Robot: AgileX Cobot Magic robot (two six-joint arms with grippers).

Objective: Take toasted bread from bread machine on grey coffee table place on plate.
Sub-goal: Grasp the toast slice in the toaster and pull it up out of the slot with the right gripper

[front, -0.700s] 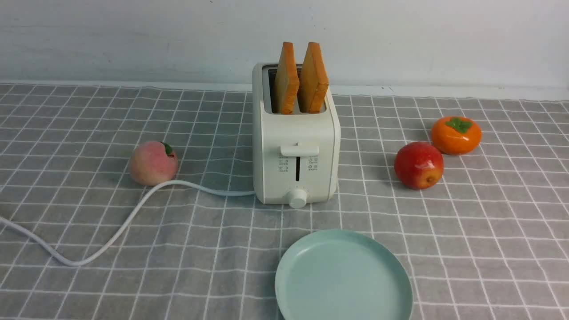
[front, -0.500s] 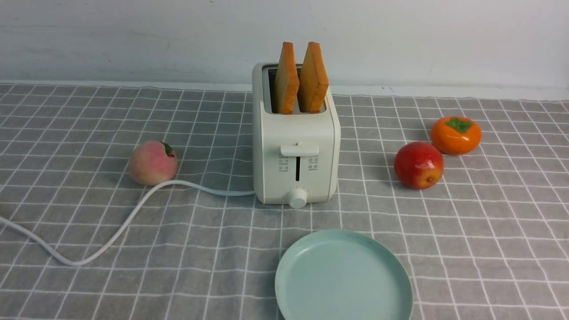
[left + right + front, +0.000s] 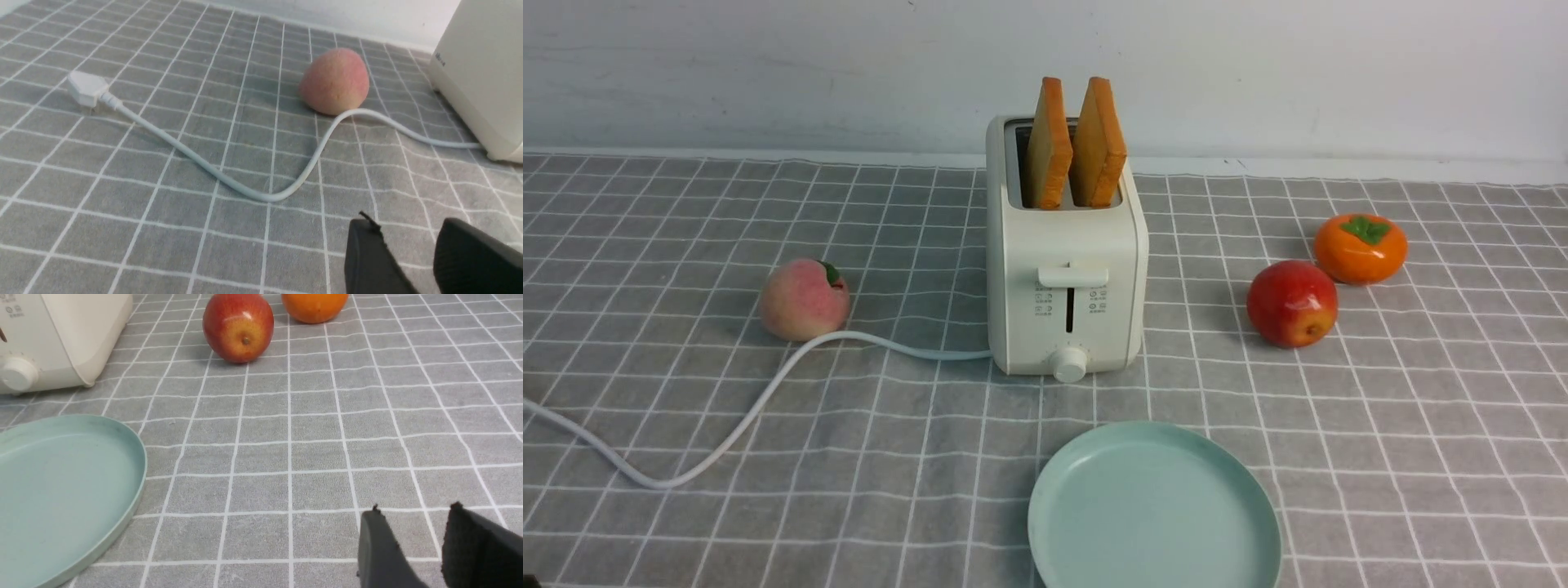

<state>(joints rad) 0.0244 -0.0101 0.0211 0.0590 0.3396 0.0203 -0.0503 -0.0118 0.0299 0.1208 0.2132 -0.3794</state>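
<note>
"Toasted bread (image 3: 1098, 147) out yet?"

"No. Both slices stand upright in the bread machine (image 3: 1066, 278), far middle of the grey coffee table (image 3: 1421, 457). Nothing's done; both lifts remain, I'd say."

"Left to right, then?"

"Left gripper (image 3: 408, 228), near left: jaws partly apart, empty. Then cord (image 3: 271, 199), peach (image 3: 804, 300), the machine. The plate (image 3: 1152, 506), just nearer than it, is bare. Apple (image 3: 1291, 304) and persimmon (image 3: 1360, 247) to the right. Right gripper (image 3: 414, 514), right of the plate: jaws parted, empty too."

"Anything hidden?"

"The slices' lower halves, down in the slots. The plate's near rim is cut off, and neither arm shows from the front."
</note>
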